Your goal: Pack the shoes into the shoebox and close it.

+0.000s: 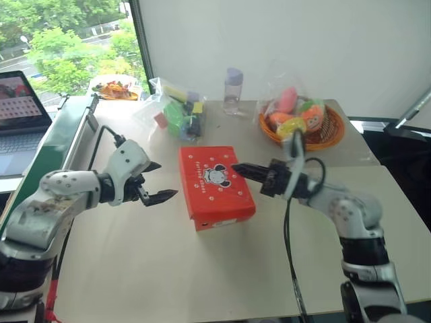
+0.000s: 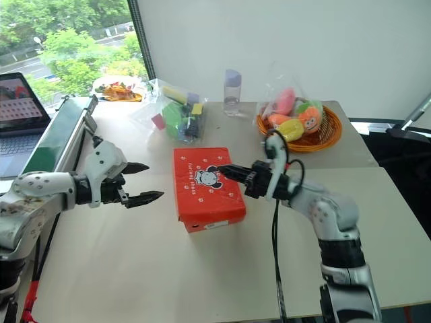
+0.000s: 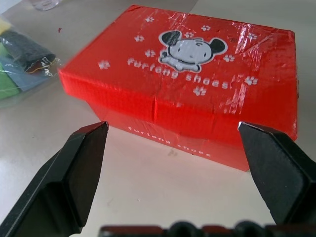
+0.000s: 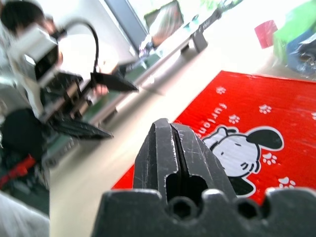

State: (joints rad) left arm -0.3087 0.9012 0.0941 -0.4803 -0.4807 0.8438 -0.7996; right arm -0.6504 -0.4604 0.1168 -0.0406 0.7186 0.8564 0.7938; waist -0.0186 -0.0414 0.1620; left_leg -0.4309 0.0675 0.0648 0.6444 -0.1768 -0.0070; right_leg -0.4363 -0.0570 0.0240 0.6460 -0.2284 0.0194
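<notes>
Shoebox (image 1: 217, 186) sitting lid-down between both arms, long axis running away from robot; right gripper (image 1: 237, 168) pressed together, hovering over lid, nearer; left gripper (image 1: 156, 181) spread wide, just beside box

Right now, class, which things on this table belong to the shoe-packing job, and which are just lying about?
Part of the job:
- shoebox, lid down
- left gripper, open beside it
- right gripper, shut above the lid

Just lying about:
- basket of toys
- bottle
- plastic bag of bits
- laptop
</notes>
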